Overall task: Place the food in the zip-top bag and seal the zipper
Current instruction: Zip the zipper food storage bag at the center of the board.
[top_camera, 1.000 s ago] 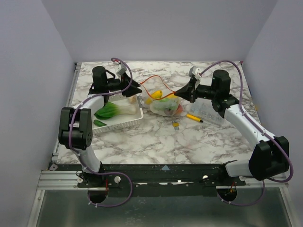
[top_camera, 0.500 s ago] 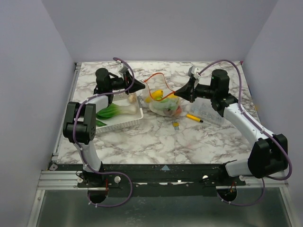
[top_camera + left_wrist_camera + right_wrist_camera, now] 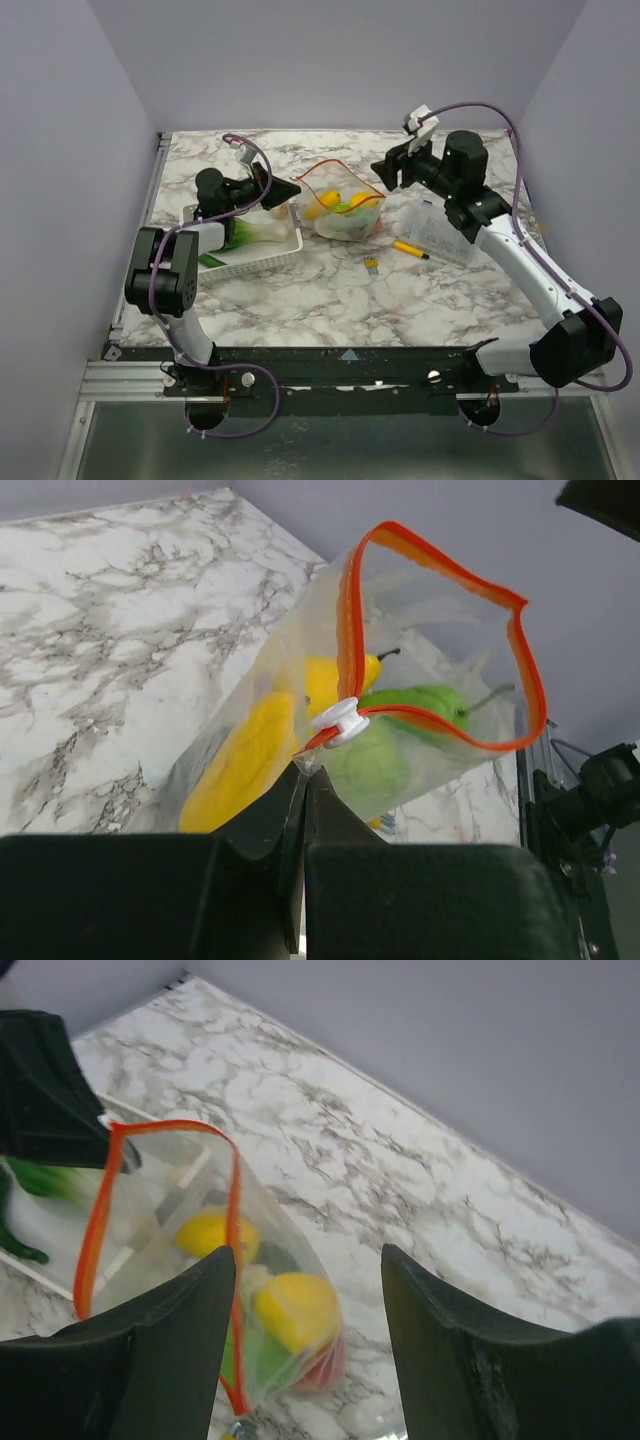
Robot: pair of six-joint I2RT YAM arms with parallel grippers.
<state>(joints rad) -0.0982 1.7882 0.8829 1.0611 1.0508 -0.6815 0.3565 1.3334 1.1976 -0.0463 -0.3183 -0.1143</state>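
Note:
The zip-top bag [image 3: 346, 212] stands at mid-table with its mouth gaping upward, the orange-red zipper [image 3: 340, 166] forming an open loop. Yellow, green and red food [image 3: 340, 205] lies inside it; in the left wrist view a yellow piece [image 3: 250, 765] and a green pear [image 3: 425, 705] show through the plastic. My left gripper [image 3: 296, 188] is shut on the bag's corner film just below the white slider [image 3: 340, 721]. My right gripper [image 3: 386, 170] hovers open above and right of the bag, touching nothing. More food, a green leafy vegetable [image 3: 238, 235], lies in the basket.
The white lattice basket [image 3: 275, 252] sits left of the bag under my left arm. A clear plastic bag lies flat at the right, with a yellow marker pen [image 3: 410, 249] and a small yellow clip [image 3: 371, 264] in front of the zip-top bag.
My left gripper closed on the bag's left corner. My right gripper opened, let go of the bag's right edge and lifted away. The bag's mouth now stands wider.

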